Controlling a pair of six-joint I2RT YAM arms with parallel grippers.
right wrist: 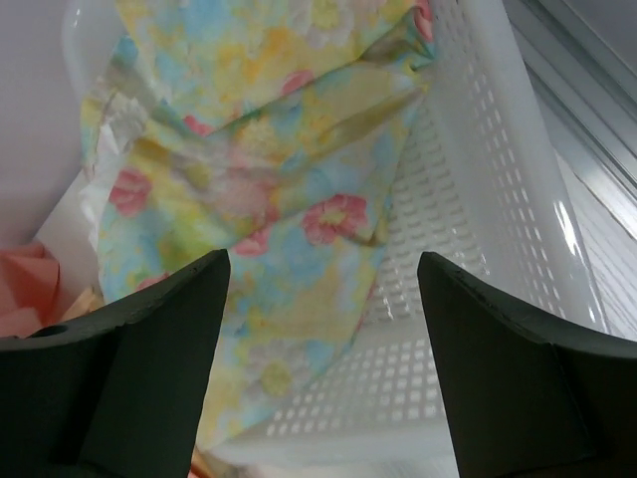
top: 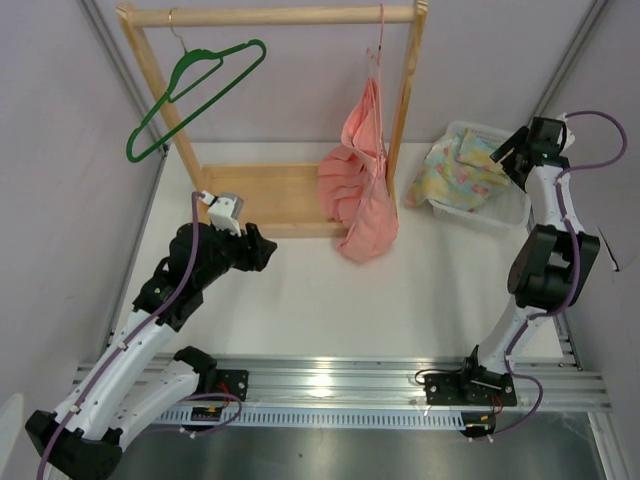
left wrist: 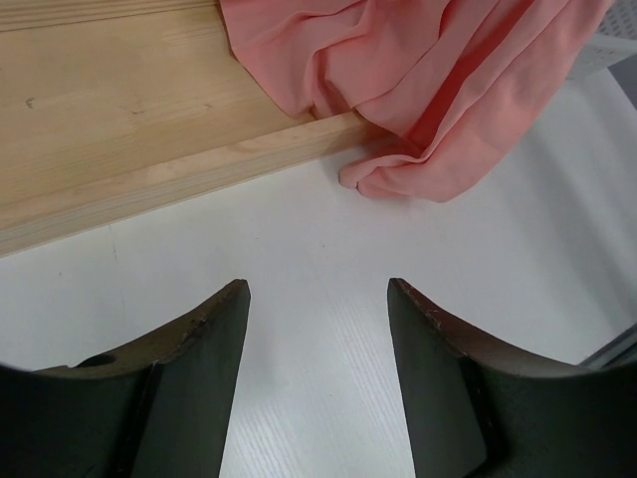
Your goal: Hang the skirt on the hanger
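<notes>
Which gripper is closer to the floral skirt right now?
Right. The right gripper hovers open just over the skirt in the white basket. The left gripper sits open across the table, by the wooden rack base and the pink garment.

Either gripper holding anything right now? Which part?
Nothing held. Left gripper open over the table; right gripper open over the skirt in the white basket.

In the right wrist view the skirt (right wrist: 269,189) runs off the top edge and passes behind the right hand (right wrist: 323,264). The white basket (right wrist: 478,209) is cropped at the top. In the left wrist view the salmon garment (left wrist: 428,90) and the wooden base (left wrist: 119,110) leave the frame at the top.
</notes>
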